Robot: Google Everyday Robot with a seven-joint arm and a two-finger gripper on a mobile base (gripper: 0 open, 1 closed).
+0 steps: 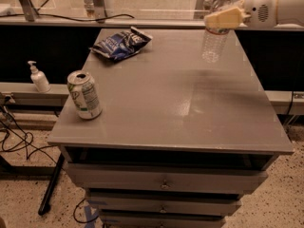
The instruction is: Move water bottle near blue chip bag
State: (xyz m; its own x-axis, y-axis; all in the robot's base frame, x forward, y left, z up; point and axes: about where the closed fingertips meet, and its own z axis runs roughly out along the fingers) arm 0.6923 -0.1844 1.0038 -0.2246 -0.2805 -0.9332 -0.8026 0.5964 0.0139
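The water bottle (214, 39) is a clear ribbed bottle with a white cap, hanging upright in the air above the far right of the grey table (161, 103). My gripper (222, 18) comes in from the upper right and is shut on the water bottle near its neck. The blue chip bag (121, 43) lies crumpled at the table's far left, well to the left of the bottle.
A green-and-white soda can (84, 94) stands near the table's front left edge. A white pump dispenser bottle (39, 77) stands on a ledge left of the table. Drawers sit under the tabletop; cables lie on the floor at left.
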